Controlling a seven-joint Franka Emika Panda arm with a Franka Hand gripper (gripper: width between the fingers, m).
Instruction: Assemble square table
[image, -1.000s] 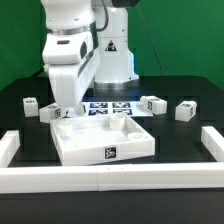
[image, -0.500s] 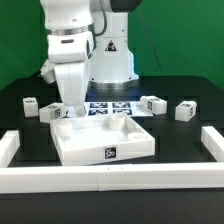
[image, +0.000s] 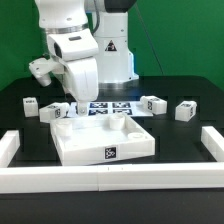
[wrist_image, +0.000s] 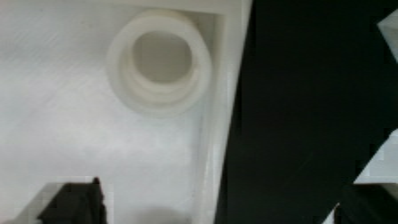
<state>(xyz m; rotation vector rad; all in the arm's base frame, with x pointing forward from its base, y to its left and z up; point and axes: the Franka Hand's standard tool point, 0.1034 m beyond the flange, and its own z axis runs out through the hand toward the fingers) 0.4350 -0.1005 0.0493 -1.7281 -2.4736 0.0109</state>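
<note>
The square table's white slab (image: 100, 138) lies in the middle of the black table, with a black-white tag (image: 111, 153) on its front wall. Four small white tagged legs lie behind it: two at the exterior view's left (image: 31, 104) (image: 54, 113), two at its right (image: 152, 104) (image: 185, 110). My gripper (image: 70, 108) hangs open at the slab's back left corner. In the wrist view the slab (wrist_image: 107, 130) shows a round corner socket (wrist_image: 157, 55). The slab's edge runs between my spread fingers (wrist_image: 71, 205), gripper (wrist_image: 222, 205). Nothing is held.
The marker board (image: 108, 107) lies flat behind the slab at the arm's base. A long low white border wall (image: 110, 180) runs along the front, with short walls at the exterior view's left (image: 8, 148) and right (image: 212, 145). Black table (wrist_image: 302, 110) shows beside the slab.
The hand has turned and tilted above the slab's back left corner, its wrist part swinging out to the exterior view's left. The jaws stay open. Slab and legs have not moved.
</note>
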